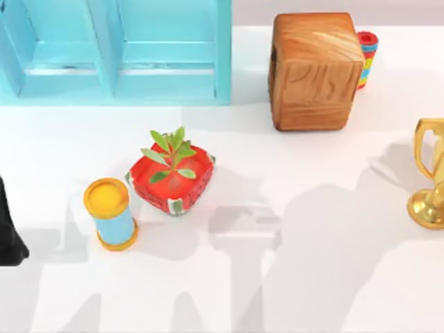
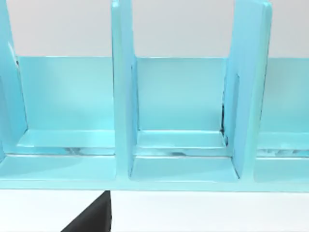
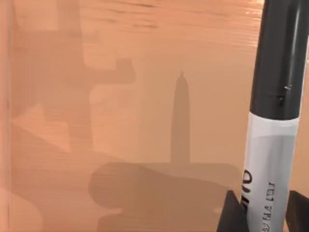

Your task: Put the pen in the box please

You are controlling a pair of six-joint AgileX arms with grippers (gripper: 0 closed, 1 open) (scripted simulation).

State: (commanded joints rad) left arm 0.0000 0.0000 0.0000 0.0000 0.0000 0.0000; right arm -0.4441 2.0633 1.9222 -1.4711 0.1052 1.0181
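one slim black-and-grey pen (image 3: 273, 121) | clamped in right hand (image 3: 260, 212) | against grainy wooden box (image 3: 120, 96)

A rendered tabletop scene, not a lived-in room; the plain white table (image 1: 291, 277) has flat, even shading and soft shadows; a glossy turquoise shelf rack (image 1: 118, 52) stands at the back; scattered on the surface are unrelated props: a wooden box (image 1: 313, 73), a red planter (image 1: 173, 182) with a green plant, a yellow-lidded can (image 1: 111, 214), a gold trophy (image 1: 430, 173).
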